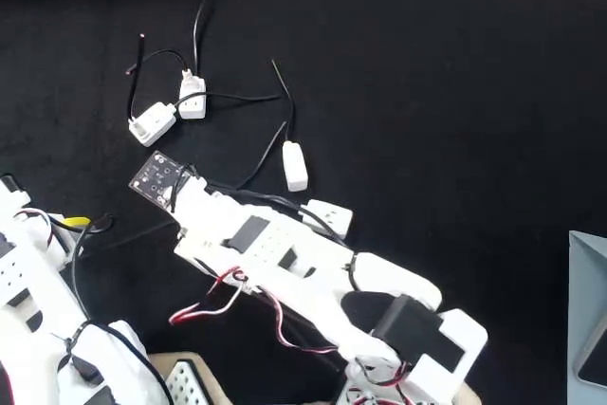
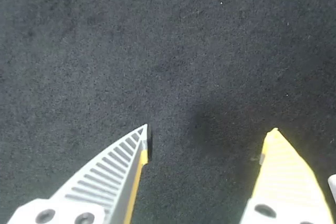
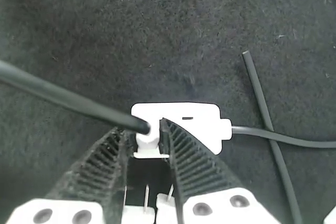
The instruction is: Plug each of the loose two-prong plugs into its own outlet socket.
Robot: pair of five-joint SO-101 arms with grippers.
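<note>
My right gripper (image 3: 152, 124) is shut on a small white two-prong plug (image 3: 147, 141). The plug's black cord (image 3: 63, 97) runs off to one side, and its two metal prongs (image 3: 146, 196) point away from the wrist. Just beyond the fingertips a white outlet socket (image 3: 181, 121) lies on the black cloth with its own cord (image 3: 283, 139). In the high view the right arm (image 1: 275, 253) stretches diagonally toward the white blocks (image 1: 152, 125) at the upper left. My left gripper (image 2: 210, 129) is open over bare cloth, and its arm (image 1: 33, 272) sits at the lower left.
More white plug and socket pieces with black cords lie at the upper left (image 1: 193, 97), in the middle (image 1: 295, 166) and beside the right arm (image 1: 329, 216). A grey box (image 1: 590, 310) stands at the right edge. The right half of the black cloth is bare.
</note>
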